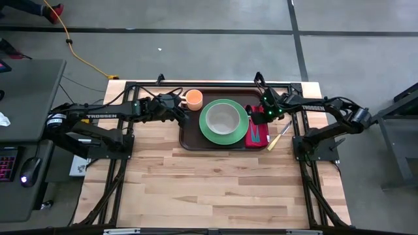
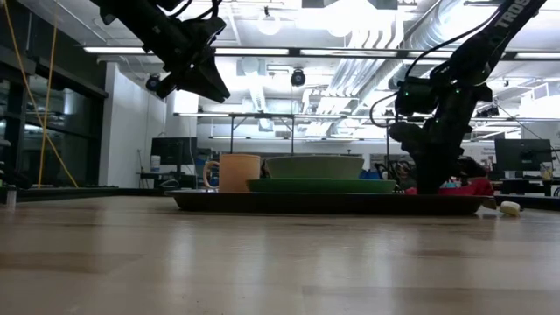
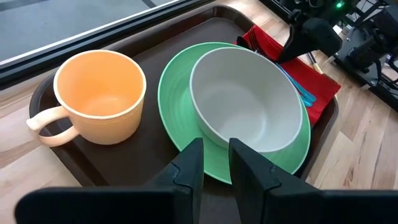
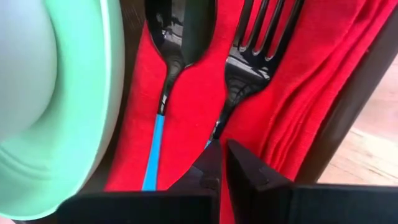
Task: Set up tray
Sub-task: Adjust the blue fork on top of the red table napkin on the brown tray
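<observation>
The dark brown tray lies flat on the wooden table. It carries an orange mug, a green plate with a grey bowl on it, and a red napkin. On the napkin lie a spoon and a fork, both with black heads and blue handles. My right gripper is down on the napkin, shut at the fork's handle. My left gripper hovers above the tray beside the mug, open by a narrow gap and empty. My right gripper is shut on nothing over the fork's handle just behind the neck, where black turns blue. The fingers come slanting down from above, and they hide the rest of the handle. The fork lies flat on the red napkin, its tines pointing away from the gripper.
A knife with a pale yellow handle lies on the bare wood just right of the tray; its end shows in the low view. The table's near half is open wood. The dark arm frames stand along both side edges.
</observation>
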You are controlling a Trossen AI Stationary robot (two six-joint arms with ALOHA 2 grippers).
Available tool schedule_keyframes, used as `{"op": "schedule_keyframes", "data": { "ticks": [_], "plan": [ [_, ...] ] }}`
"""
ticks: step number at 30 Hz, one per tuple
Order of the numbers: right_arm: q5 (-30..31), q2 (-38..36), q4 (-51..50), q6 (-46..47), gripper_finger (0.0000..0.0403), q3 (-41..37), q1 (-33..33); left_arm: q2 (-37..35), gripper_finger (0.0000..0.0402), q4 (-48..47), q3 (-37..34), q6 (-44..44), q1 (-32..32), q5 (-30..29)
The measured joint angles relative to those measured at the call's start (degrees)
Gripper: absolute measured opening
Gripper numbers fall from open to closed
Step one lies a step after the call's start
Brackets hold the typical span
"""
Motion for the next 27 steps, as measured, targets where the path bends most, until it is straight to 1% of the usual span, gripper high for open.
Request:
{"op": "schedule_keyframes", "data": {
  "ticks": [13,27],
  "plan": [
    [-0.3,0.0,1.1,0.4,0.0,0.0,0.0,0.0,0.0106,0.0,0.0,0.2,0.0,-0.1],
    [0.7,0.0,1.1,0.4,0.0,0.0,0.2,0.0,0.0106,0.0,0.0,0.2,0.0,-0.1]
  ]
}}
